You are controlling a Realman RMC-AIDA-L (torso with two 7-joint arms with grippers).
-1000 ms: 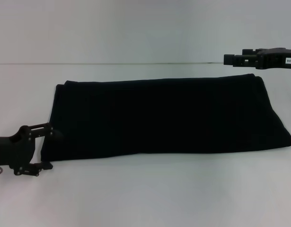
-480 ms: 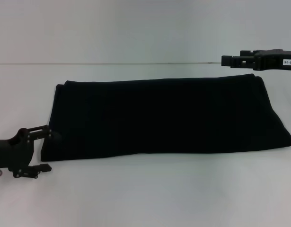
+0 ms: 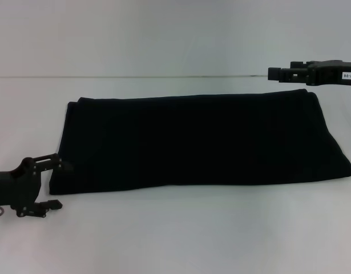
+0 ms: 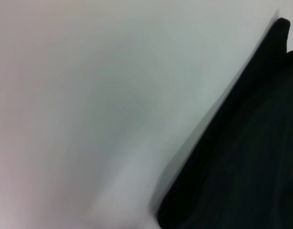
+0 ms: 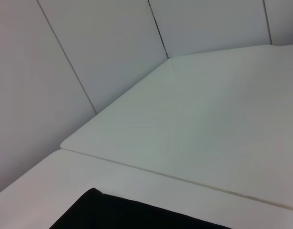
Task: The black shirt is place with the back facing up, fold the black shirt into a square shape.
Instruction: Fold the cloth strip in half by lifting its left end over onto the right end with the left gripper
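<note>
The shirt (image 3: pixel 198 140) lies folded in a long band on the table (image 3: pixel 181 234), my left gripper (image 3: pixel 52 184) is wide open and empty just beside its near left corner, and my right gripper (image 3: pixel 275 72) hangs above the far right corner, its opening unclear.

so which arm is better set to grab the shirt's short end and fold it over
Left, probably. The left gripper sits open, low at the table, just beside the near left corner of the black shirt. The right gripper hovers above the far right corner, higher off the cloth.
</note>
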